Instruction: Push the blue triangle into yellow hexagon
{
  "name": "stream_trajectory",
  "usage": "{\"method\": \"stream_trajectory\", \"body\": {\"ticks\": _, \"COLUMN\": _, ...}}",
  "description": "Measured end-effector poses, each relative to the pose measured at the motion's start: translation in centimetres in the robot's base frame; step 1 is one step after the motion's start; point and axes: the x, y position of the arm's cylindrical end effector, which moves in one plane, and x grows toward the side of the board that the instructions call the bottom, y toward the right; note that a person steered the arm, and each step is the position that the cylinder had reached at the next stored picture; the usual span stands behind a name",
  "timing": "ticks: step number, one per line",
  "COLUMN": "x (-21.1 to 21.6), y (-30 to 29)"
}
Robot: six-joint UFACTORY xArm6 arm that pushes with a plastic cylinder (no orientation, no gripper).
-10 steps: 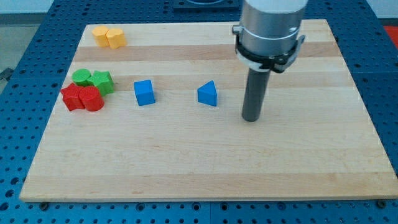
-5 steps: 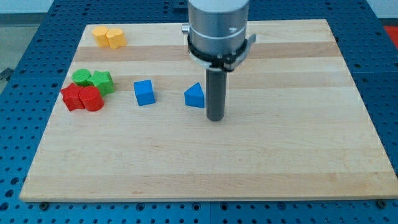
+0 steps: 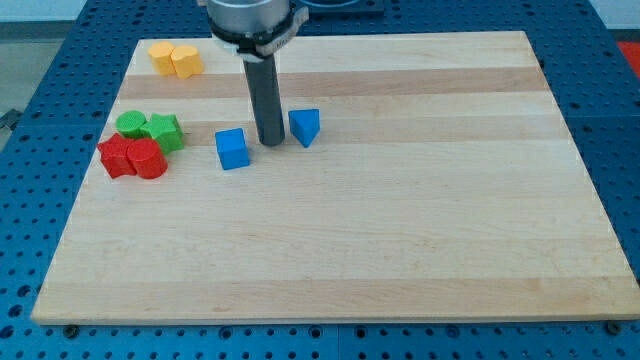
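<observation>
The blue triangle lies on the wooden board, a little left of centre and toward the view's top. My tip rests on the board just left of the triangle, between it and a blue cube. The yellow hexagon sits at the board's top left corner, touching another yellow block on its right. The rod stands upright and hides nothing of the blocks.
At the view's left edge of the board, two green blocks and two red blocks form a tight cluster. A blue perforated table surrounds the board.
My tip swept from the triangle's right to its left. The blue triangle shifted left and up toward the view's top. The other blocks stayed put.
</observation>
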Motion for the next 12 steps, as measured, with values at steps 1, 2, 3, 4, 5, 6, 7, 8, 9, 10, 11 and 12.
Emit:
{"method": "stream_trajectory", "body": {"ticks": 1, "x": 2.4, "y": 1.9}}
{"method": "stream_trajectory", "body": {"ticks": 2, "x": 2.0, "y": 4.8}}
{"method": "stream_trajectory", "body": {"ticks": 3, "x": -1.5, "y": 4.7}}
{"method": "stream_trajectory", "body": {"ticks": 4, "x": -3.9, "y": 4.3}}
{"method": "stream_trajectory", "body": {"ticks": 5, "x": -4.2, "y": 4.3}}
{"method": "stream_trajectory", "body": {"ticks": 6, "x": -6.5, "y": 1.7}}
{"method": "stream_trajectory", "body": {"ticks": 7, "x": -8.7, "y": -3.1}}
{"method": "stream_trajectory", "body": {"ticks": 8, "x": -10.6, "y": -8.0}}
{"method": "stream_trajectory", "body": {"ticks": 9, "x": -11.8, "y": -11.4}}
{"method": "stream_trajectory", "body": {"ticks": 10, "x": -11.9, "y": -12.2}}
{"method": "stream_trajectory", "body": {"ticks": 11, "x": -11.9, "y": -11.8}}
{"method": "stream_trajectory", "body": {"ticks": 12, "x": -13.1, "y": -10.6}}
